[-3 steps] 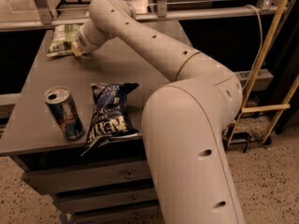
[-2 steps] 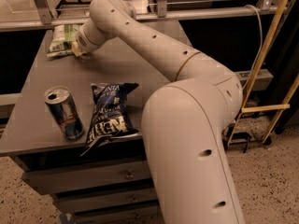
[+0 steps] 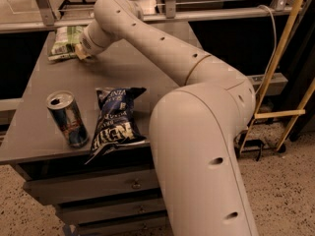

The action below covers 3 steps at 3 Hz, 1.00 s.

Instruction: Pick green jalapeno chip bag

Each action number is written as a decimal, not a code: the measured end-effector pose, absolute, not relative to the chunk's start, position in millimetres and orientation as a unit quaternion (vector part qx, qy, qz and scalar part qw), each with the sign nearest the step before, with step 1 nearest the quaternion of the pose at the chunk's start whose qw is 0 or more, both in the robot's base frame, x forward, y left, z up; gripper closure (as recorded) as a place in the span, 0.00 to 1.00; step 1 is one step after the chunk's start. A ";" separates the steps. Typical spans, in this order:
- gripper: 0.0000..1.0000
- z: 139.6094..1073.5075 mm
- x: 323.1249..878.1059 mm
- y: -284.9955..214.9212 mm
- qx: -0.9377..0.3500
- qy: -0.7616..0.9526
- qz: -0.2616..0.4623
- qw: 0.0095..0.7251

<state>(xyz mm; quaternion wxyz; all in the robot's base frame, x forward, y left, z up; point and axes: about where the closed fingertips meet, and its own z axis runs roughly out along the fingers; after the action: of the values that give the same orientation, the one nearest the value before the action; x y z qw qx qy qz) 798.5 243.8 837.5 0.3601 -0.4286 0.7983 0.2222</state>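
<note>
The green jalapeno chip bag lies flat at the far left corner of the grey table, green with a white label and pale edges. My gripper is at the bag's right edge, low over the table, mostly hidden behind the wrist of my arm. The arm stretches from the lower right across the table to that corner.
A dark blue chip bag lies near the table's front edge, with an open drink can upright to its left. The table has drawers below. A rail runs behind the table. A yellow frame stands at the right.
</note>
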 end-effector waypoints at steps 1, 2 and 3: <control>1.00 837.6 798.5 243.8 -0.429 0.798 0.222 0.360; 1.00 837.8 798.5 243.8 -0.429 0.798 0.222 0.360; 1.00 838.0 798.4 243.8 -0.429 0.798 0.222 0.360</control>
<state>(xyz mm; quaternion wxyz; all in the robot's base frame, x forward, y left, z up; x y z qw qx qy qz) 798.4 243.8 838.0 0.3603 -0.4287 0.7982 0.2221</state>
